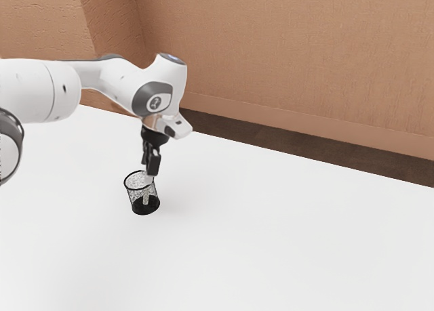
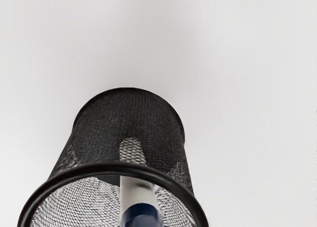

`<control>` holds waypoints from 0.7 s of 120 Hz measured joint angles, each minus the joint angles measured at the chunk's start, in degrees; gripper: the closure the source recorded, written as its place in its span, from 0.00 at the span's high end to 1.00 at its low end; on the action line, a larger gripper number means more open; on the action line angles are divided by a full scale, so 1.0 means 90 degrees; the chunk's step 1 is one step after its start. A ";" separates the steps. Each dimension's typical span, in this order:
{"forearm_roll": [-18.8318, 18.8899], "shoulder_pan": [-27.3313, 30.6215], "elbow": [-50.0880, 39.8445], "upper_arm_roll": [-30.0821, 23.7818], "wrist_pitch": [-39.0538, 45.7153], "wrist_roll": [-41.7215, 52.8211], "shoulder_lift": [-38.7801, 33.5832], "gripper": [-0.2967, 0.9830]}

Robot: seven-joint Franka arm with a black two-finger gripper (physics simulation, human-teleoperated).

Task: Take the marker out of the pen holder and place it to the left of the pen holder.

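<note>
The black gripper [image 1: 151, 173] points down at the top of the pen holder [image 1: 158, 204], its tip close to the rim. The holder is a round black mesh cup standing upright on the white table. Through the mesh the pale marker [image 1: 146, 198] shows, standing inside the cup. In the wrist view the pen holder [image 2: 124, 111] has its thick black rim close to the hand. The marker [image 2: 134, 191] has a whitish body and a dark blue upper section, which reaches the lower edge beneath the hand. Whether it is gripped cannot be made out.
The white table [image 1: 285, 243] surrounds the pen holder. Beyond its far edge lie a dark floor strip [image 1: 298, 142] and a tan wall [image 1: 291, 60]. The arm comes in from the exterior view's left, above the table.
</note>
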 joint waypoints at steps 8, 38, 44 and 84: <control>0.0013 -0.0025 0.0032 0.0004 -0.0051 0.0018 0.0031 0.77; 0.0080 -0.0123 0.0072 0.0007 -0.0149 0.0061 0.0043 0.42; 0.0114 -0.0140 0.0073 0.0008 -0.0159 0.0051 0.0037 0.35; 0.0162 -0.0097 0.0151 0.0016 -0.0325 -0.0023 -0.0192 0.18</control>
